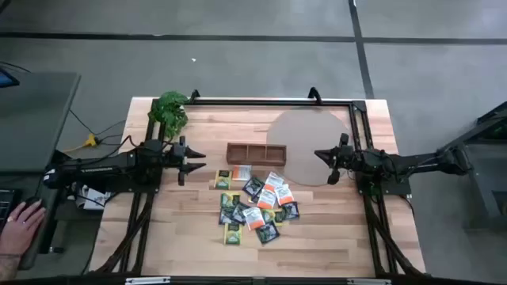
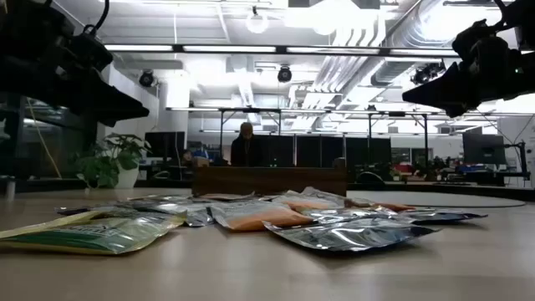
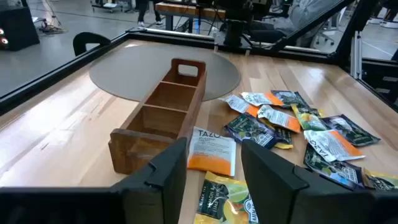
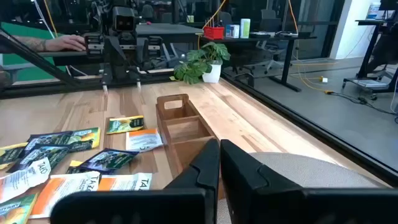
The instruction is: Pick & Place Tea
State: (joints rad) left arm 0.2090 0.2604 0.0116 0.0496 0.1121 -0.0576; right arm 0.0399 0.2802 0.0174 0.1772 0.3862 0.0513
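The tea sachets (image 1: 255, 204) are seen scattered flat on the wooden table (image 1: 333, 229), none of them yet in the wooden tray (image 1: 256, 153), whose three compartments are shown empty in the left wrist view. The left gripper (image 1: 192, 160) is held above the table with its fingers spread well apart and nothing between them; the right gripper (image 1: 322, 162) is held above the round grey mat (image 1: 305, 131), its fingers nearly together and likewise empty. From the left gripper the pile is found ahead and slightly toward the near edge of the table, and the closest piece, a yellow-and-green sachet (image 3: 211, 149), is seen just ahead of and below its open fingers (image 3: 163, 171), lying near the tray. From the right gripper the same pile lies ahead too, but its nearest sachets are set farther off, beyond the mat's edge. The left arm is therefore judged the nearer to a first pick. The tray's long axis is aligned roughly with the line running between the two grippers, so a sachet taken by either arm would have to be carried sideways across that line and lowered into a compartment. A potted plant (image 1: 170, 111) stands behind the left arm, and a person's hand (image 1: 22, 222) rests off the table.
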